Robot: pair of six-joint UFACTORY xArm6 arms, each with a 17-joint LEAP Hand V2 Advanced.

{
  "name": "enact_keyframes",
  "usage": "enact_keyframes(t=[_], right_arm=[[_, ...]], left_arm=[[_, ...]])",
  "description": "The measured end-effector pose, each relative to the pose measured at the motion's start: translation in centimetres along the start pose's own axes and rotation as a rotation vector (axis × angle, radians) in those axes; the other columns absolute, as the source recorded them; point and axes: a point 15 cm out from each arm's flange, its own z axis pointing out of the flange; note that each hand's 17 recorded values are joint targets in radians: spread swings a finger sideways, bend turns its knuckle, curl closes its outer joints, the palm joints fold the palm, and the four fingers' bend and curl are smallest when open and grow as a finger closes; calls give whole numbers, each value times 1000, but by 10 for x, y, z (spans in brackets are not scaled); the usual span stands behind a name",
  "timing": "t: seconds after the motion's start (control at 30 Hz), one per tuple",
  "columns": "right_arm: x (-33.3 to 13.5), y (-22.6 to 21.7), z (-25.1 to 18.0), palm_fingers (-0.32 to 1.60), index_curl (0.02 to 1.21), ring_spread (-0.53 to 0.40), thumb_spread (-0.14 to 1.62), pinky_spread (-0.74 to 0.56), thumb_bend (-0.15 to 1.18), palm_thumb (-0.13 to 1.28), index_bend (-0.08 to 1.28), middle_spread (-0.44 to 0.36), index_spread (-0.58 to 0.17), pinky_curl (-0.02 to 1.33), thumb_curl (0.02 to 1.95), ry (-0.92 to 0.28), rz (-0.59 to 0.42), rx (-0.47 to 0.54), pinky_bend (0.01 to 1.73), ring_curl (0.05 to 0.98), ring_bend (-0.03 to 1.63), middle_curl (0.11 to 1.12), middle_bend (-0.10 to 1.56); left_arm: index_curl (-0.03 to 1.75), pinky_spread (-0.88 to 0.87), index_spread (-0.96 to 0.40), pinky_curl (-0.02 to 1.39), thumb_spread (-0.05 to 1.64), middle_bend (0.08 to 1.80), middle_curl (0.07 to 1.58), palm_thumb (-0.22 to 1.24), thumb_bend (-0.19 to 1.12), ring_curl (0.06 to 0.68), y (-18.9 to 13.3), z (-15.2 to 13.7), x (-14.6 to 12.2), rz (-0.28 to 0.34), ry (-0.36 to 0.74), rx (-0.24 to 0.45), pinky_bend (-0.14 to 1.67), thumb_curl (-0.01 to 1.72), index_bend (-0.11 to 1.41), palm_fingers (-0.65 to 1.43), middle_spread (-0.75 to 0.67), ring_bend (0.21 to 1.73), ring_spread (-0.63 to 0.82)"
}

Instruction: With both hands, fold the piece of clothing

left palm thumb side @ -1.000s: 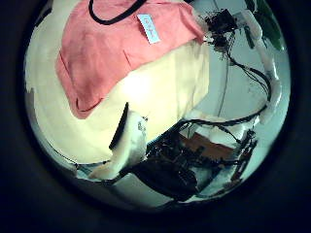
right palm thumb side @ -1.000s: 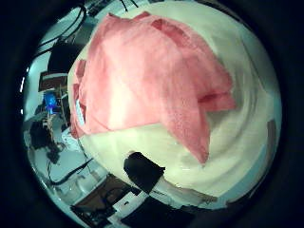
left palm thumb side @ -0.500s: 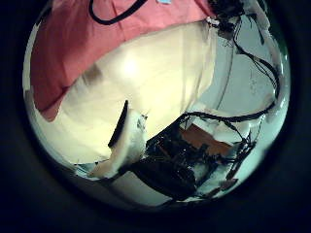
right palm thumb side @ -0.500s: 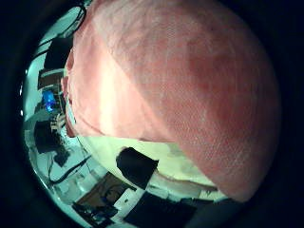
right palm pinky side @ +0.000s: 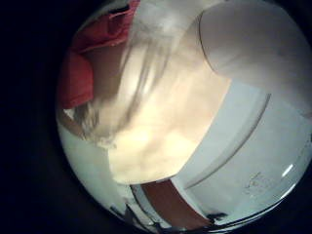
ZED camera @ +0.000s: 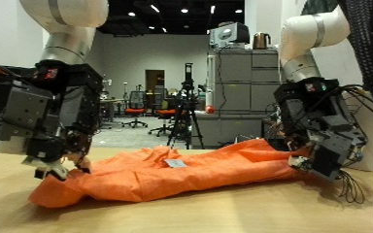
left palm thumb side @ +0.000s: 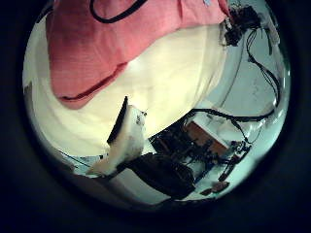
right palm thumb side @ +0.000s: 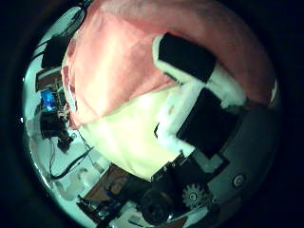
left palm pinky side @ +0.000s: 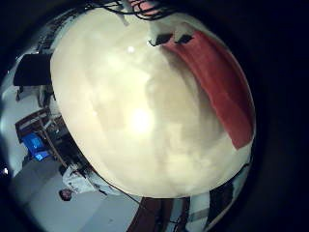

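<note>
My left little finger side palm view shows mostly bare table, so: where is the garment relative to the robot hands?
Observer: In the outside view the garment lies bunched lengthwise on the table, between both robot hands.
Operator: Is the right robot hand near it?
Observer: Yes, low at one end; cloth fills much of its thumb side view.
Operator: And the other one?
Observer: The left robot hand hangs by the opposite end; contact unclear.

Pale wooden bench [ZED camera: 174,216], orange garment [ZED camera: 186,167] lying crumpled directly on it, stretched lengthwise between the two ends
</note>
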Motion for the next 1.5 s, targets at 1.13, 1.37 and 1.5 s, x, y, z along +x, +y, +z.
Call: enact_keyframes(t=[1.13,1.37,1.5], right_arm=[[12,202,32,480,592,-221,1288,-371,-55,411,321,-137,-326,401,333,-47,-11,-24,896,435,929,548,637],[8,189,25,90,522,3,1085,69,-45,196,278,24,-208,308,277,-150,44,50,722,328,681,458,458],[-3,157,33,41,482,90,1018,195,-29,196,233,121,-143,278,280,-152,26,92,663,292,605,418,389]], left_arm=[[302,497,96,319,1409,195,343,434,-7,221,102,-39,-25,49,-63,64,243,226,161,82,143,372,477],[304,493,96,319,1404,194,341,433,-7,223,104,-54,-13,69,-41,105,241,229,163,84,143,374,475],[306,491,96,319,1403,191,338,433,-7,225,105,-50,-11,74,-37,98,243,231,165,82,151,375,474]])
